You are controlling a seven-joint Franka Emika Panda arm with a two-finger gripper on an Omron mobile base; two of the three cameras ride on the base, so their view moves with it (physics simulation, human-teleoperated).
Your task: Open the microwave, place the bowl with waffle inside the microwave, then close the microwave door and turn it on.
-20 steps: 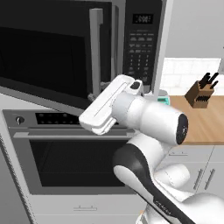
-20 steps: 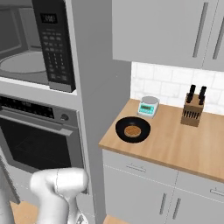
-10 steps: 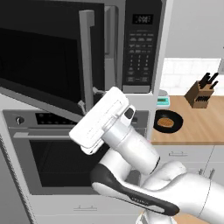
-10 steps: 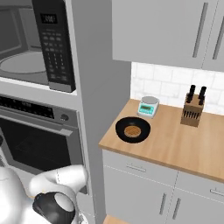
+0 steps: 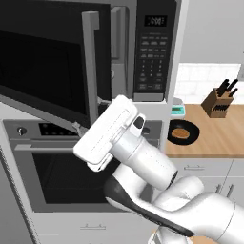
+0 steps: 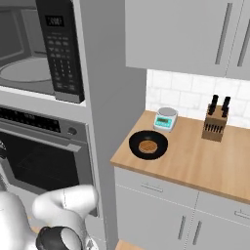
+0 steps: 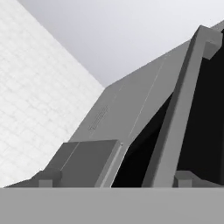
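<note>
Microwave door (image 5: 43, 76), the wide black glass-windowed panel, is swung out toward me on the left base camera, its tall grey vertical bar handle (image 5: 90, 66) standing just above my white arm's wrist. On the hand camera I get two small dark fingertips (image 7: 186, 179) spread far apart with that grey bar rising between them, just inside the right one, but not gripped, so my gripper (image 7: 116, 181) is wide and holding nothing. Over on the right base camera, the large black built-in microwave (image 6: 61, 51) shows its grey cavity and round glass turntable (image 6: 24, 71), keypad panel on the right. Small shallow black bowl with the flat orange-brown waffle (image 6: 148, 145) sits on the wooden worktop (image 6: 195, 161), well apart from my arm, near a small teal-faced kitchen scale (image 6: 165, 118) and a wooden knife block (image 6: 215, 126). Below the microwave I see the steel-trimmed oven (image 6: 41, 151).
</note>
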